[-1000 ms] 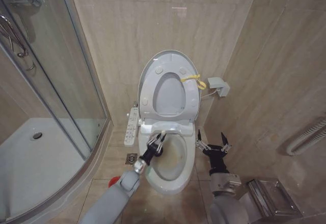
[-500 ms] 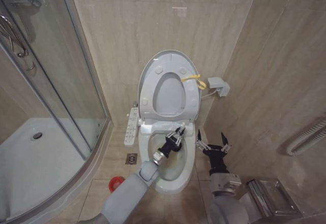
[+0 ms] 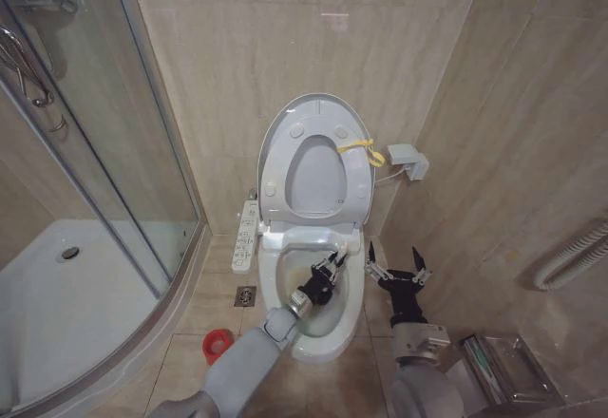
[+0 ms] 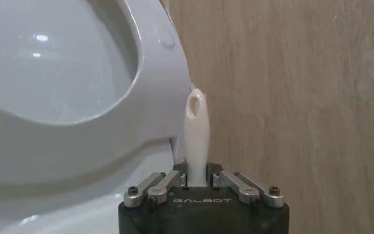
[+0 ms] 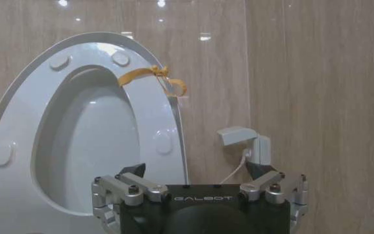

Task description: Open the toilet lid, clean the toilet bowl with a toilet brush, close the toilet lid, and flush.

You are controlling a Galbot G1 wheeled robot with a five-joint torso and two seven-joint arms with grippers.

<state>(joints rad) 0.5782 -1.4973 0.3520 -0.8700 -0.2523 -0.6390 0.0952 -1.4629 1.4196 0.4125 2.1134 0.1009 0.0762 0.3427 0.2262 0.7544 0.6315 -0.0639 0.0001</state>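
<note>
Gripping toilet brush [image 4: 196, 141] (bowl's right rim)

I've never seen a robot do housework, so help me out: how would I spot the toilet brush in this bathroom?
Find the white toilet bowl against the tiled wall, its toilet lid standing up. The left gripper reaches into the bowl, shut on the toilet brush. Look for a thin white handle with a hole at its tip poking out between the metal fingers, unlike the wide, button-covered control panel beside the bowl.

I saw the tiled floor [image 3: 190, 318] carrying the toilet bowl [image 3: 353, 318], a red cup [image 3: 218, 344] beside it, a drain [image 3: 245, 295], and the shower tray [image 3: 66, 294].
</note>
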